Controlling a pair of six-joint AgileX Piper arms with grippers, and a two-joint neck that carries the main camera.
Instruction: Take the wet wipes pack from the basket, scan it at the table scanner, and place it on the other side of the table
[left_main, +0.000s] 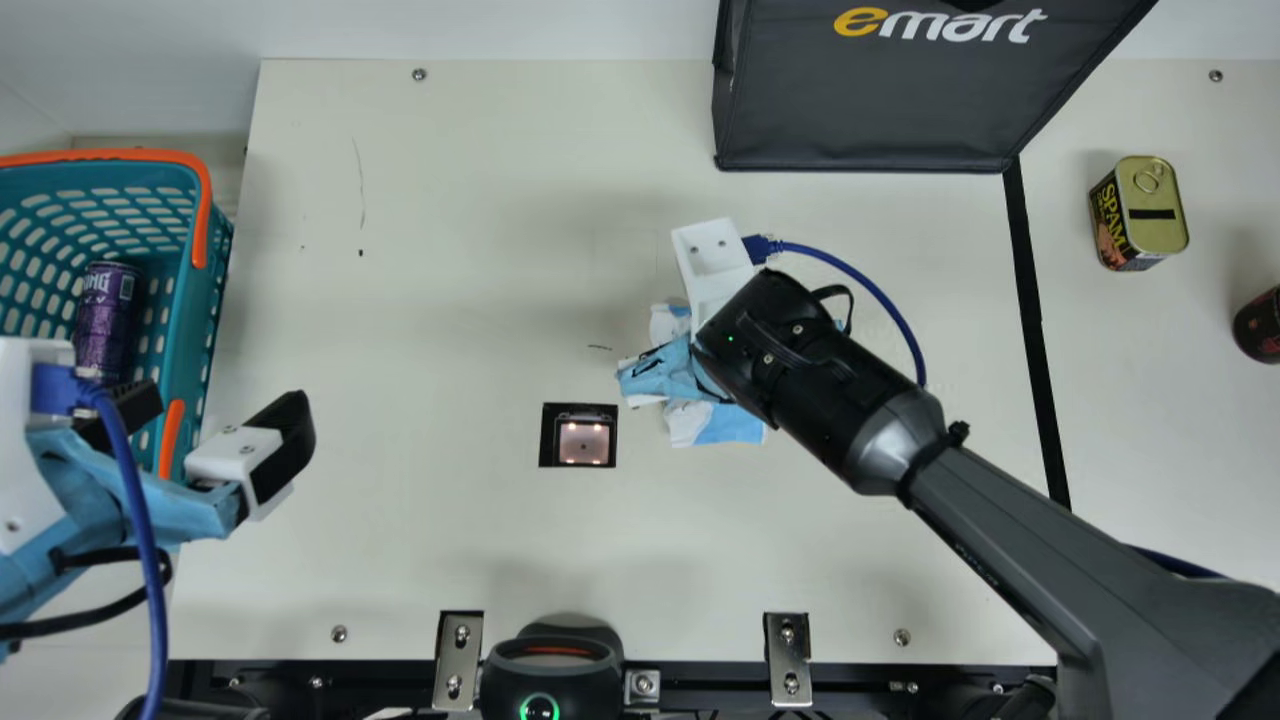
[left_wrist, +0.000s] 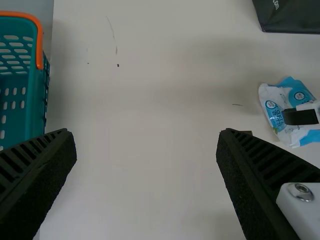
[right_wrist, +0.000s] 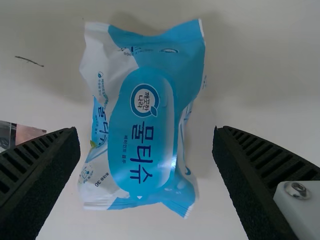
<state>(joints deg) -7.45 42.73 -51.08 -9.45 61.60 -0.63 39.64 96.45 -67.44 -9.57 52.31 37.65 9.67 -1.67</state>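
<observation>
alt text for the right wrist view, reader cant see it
A blue-and-white wet wipes pack lies on the pale table, framed by the right gripper, its two black ribbed fingers open. At the left edge is part of the table scanner.

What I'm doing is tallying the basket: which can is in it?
The purple can, inside the basket; the gold-topped can and the dark can at far right are on the table.
</observation>
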